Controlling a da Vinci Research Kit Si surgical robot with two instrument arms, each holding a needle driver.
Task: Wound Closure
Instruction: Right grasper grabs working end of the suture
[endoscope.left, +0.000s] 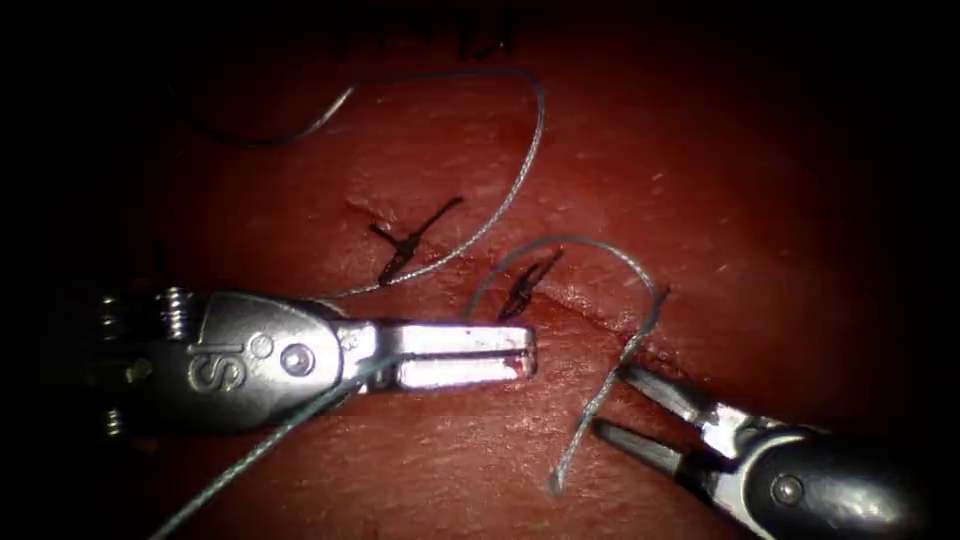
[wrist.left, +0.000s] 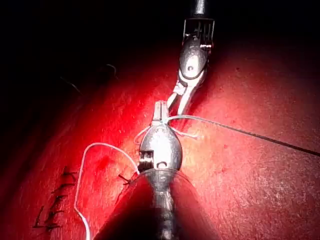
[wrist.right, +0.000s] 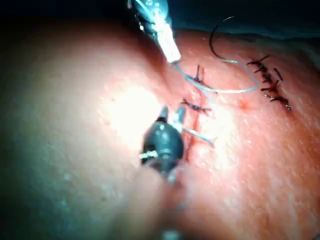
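My left tool (endoscope.left: 530, 355) lies flat just left of the cut (endoscope.left: 600, 315), jaws shut with grey thread between them. Grey thread (endoscope.left: 530, 150) crosses the base of its jaws (wrist.left: 161, 106) and runs off at lower left. It also arcs up to the dark curved needle (endoscope.left: 270, 135), which lies loose on the tissue at far upper left (wrist.right: 214, 42). My right tool (endoscope.left: 620, 400) is open at lower right. The short thread end (endoscope.left: 590, 420) hangs between its jaws (wrist.right: 171, 114), apart from them. A thread loop (endoscope.left: 580, 242) rises over the cut.
Two tied stitches with dark knots (endoscope.left: 410, 245) (endoscope.left: 525, 285) sit along the cut. A row of older dark stitches (wrist.right: 270, 82) lies farther along the tissue (wrist.left: 55, 205). Red fluid marks the left tool's tips.
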